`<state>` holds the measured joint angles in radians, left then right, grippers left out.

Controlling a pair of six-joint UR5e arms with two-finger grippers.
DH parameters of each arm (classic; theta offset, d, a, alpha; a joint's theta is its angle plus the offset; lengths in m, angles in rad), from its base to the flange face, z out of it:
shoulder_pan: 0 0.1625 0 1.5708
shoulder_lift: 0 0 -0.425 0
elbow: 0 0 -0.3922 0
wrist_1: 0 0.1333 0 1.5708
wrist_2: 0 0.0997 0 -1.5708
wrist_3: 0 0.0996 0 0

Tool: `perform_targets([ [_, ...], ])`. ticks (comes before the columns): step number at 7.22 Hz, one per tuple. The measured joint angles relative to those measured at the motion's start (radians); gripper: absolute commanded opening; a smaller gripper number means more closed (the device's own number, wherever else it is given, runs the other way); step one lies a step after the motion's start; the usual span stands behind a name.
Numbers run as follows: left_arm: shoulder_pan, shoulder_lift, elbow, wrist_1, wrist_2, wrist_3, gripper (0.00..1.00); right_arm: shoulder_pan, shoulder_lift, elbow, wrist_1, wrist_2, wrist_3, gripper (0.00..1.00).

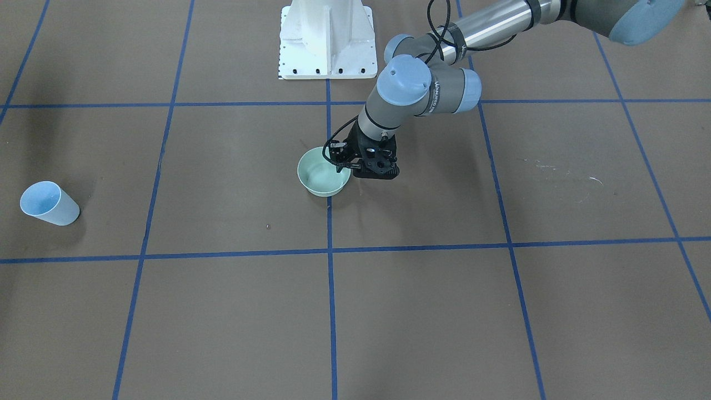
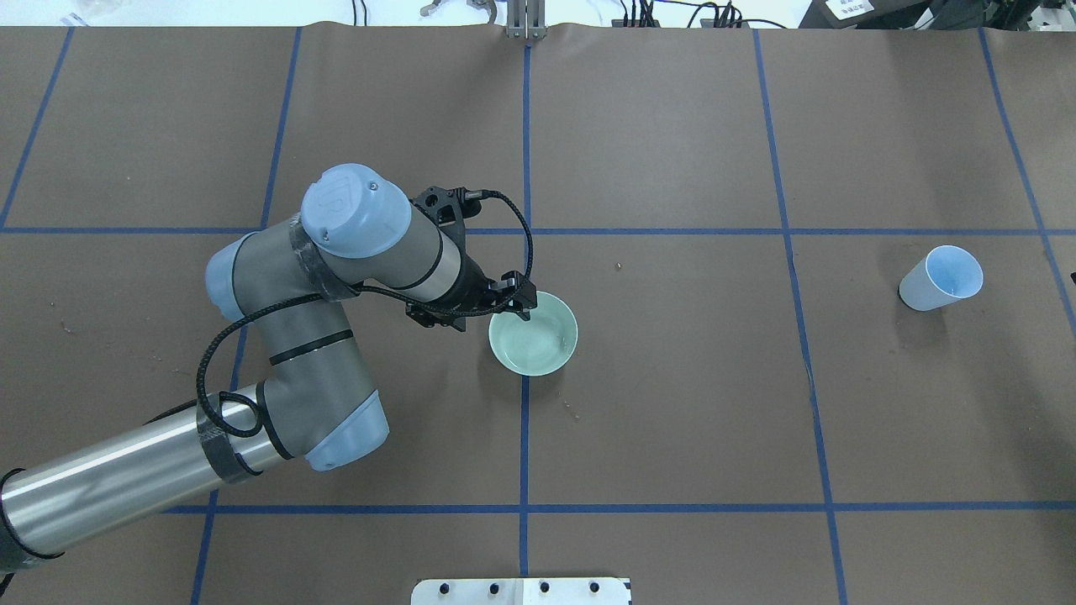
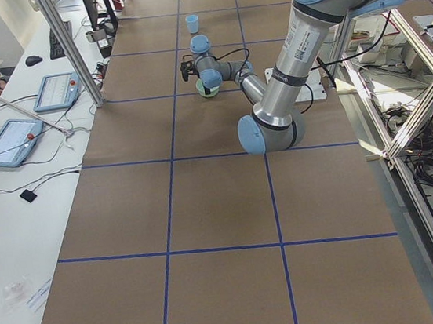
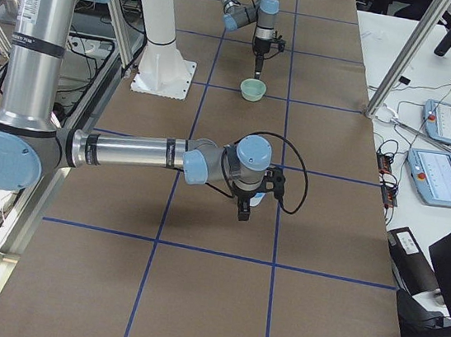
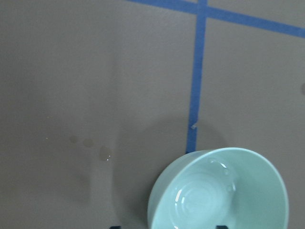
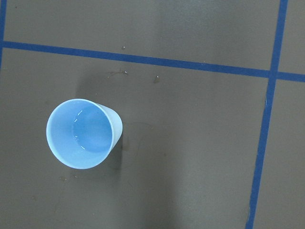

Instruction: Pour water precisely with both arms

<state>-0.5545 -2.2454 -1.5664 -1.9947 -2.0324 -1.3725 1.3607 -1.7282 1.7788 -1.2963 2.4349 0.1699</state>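
Water (image 6: 86, 143) shows faint glints (colourless) inside cup (image 6: 116, 128).

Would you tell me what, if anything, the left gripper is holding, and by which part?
Nothing, it seems: the left gripper is open, its fingers astride the rim of the green bowl, not clamped on it.

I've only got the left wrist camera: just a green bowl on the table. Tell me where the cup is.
Observer: The blue cup stands upright far off on the robot's right side, well clear of the bowl.
Operator: Report the right hand.
Observer: It hangs above the table close to the cup, not holding it.
Operator: Say what's inside the cup.
Observer: Faint glints at the bottom, likely a little water.
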Motion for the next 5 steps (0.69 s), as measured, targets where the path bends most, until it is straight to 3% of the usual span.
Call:
perform_targets([
  [3,-0.053,0.063,-0.091,0.006,0.001,-0.005,0.99,-0.071,-0.061,-0.155,0.584,-0.015,0.117,0.95],
  [5,-0.077,0.072,-0.104,0.011,0.001,-0.005,0.99,-0.166,-0.068,-0.265,0.958,-0.092,0.301,0.99],
])
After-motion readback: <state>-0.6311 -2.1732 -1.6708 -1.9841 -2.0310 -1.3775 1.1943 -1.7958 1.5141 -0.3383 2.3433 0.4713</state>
